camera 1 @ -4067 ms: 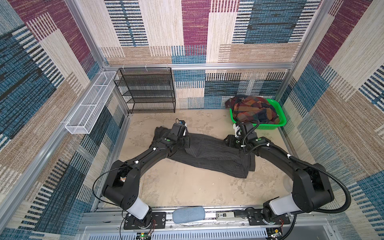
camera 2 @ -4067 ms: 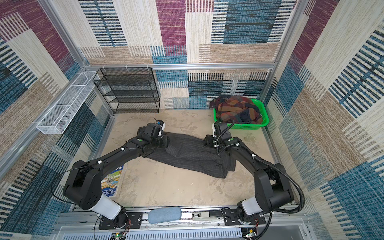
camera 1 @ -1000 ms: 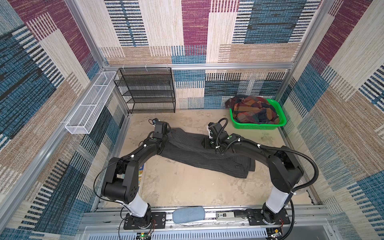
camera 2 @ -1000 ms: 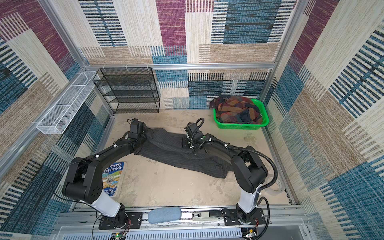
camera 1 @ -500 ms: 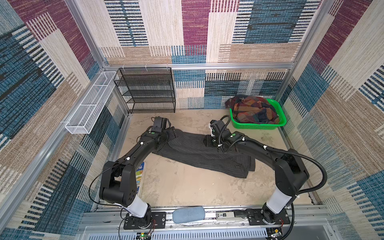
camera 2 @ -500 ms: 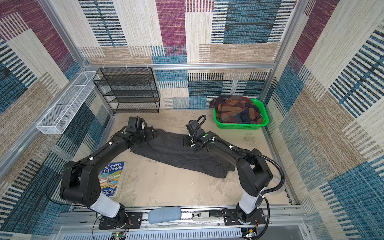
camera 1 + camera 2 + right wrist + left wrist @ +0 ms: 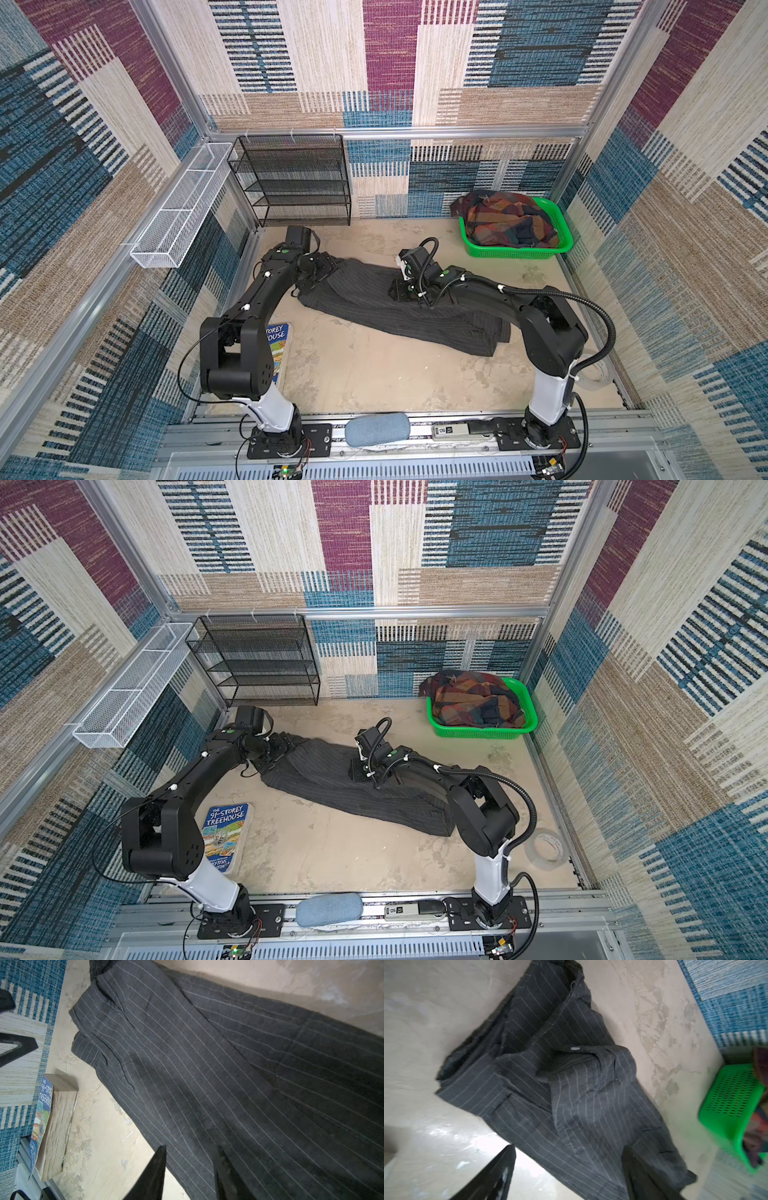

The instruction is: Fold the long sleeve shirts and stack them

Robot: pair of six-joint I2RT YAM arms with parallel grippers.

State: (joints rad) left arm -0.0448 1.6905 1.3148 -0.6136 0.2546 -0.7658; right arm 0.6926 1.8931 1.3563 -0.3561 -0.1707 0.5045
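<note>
A charcoal pinstriped long sleeve shirt (image 7: pixel 415 320) (image 7: pixel 332 779) lies folded into a long band slanting across the floor. Its collar end with a button (image 7: pixel 574 1048) points to the back left. My left gripper (image 7: pixel 328 270) (image 7: pixel 286 746) (image 7: pixel 569 1149) hovers at that collar end, open wide and holding nothing. My right gripper (image 7: pixel 399 291) (image 7: pixel 357 773) (image 7: pixel 190 1148) sits low over the middle of the band near its front edge, jaws apart with striped cloth under them, gripping nothing. The plaid long sleeve shirt (image 7: pixel 507 222) (image 7: pixel 473 704) lies bunched in the green basket (image 7: pixel 515 251) (image 7: pixel 478 731).
A paperback book (image 7: pixel 276 340) (image 7: pixel 224 837) (image 7: pixel 44 1115) lies on the floor by the left arm's base. A black mesh shelf (image 7: pixel 295 183) stands at the back, with a white wire basket (image 7: pixel 178 212) on the left wall. A tape roll (image 7: pixel 546 850) lies at the front right.
My left gripper has opened and let go of the shirt's collar end, then drawn slightly back from it. My right gripper has shifted a little leftward over the shirt.
</note>
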